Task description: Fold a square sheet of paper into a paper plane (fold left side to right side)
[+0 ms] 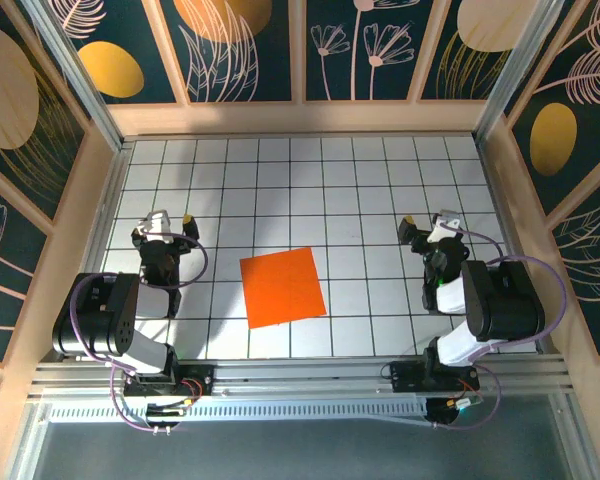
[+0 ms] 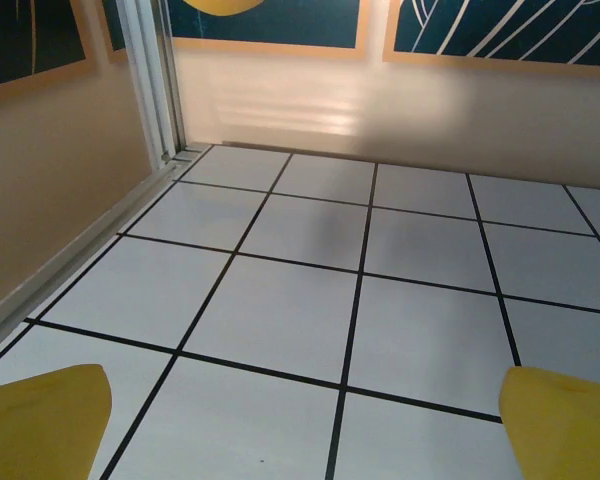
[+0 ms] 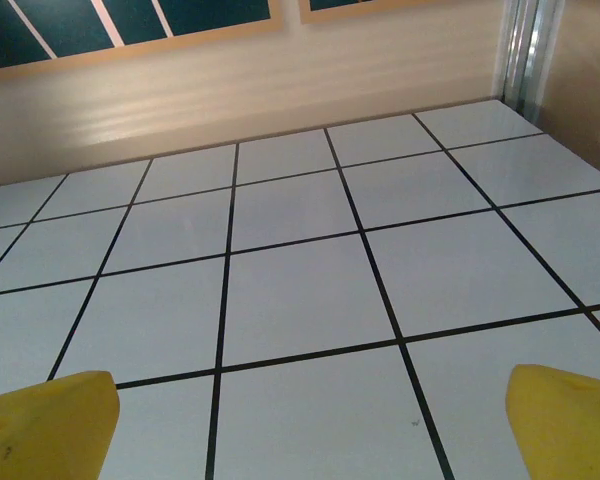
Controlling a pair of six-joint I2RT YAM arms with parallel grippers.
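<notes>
The square sheet of paper [image 1: 282, 287] is bright orange and lies flat on the white grid table [image 1: 360, 190], slightly rotated, near the front middle between the two arms. I see no fold in it. My left gripper [image 1: 170, 222] is open about two tiles to the left of the sheet, with bare tiles between its yellow fingertips [image 2: 40, 420]. My right gripper [image 1: 427, 225] is open roughly three tiles to the right of the sheet. Its yellow fingertips [image 3: 570, 420] also stand wide apart over bare tiles. Neither gripper touches the paper.
Wooden walls [image 1: 300, 118] with dark flower panels close the table at the back and on both sides. A metal corner post [image 2: 155, 80] stands at the back left. The arm bases sit on an aluminium rail [image 1: 300, 375] along the near edge.
</notes>
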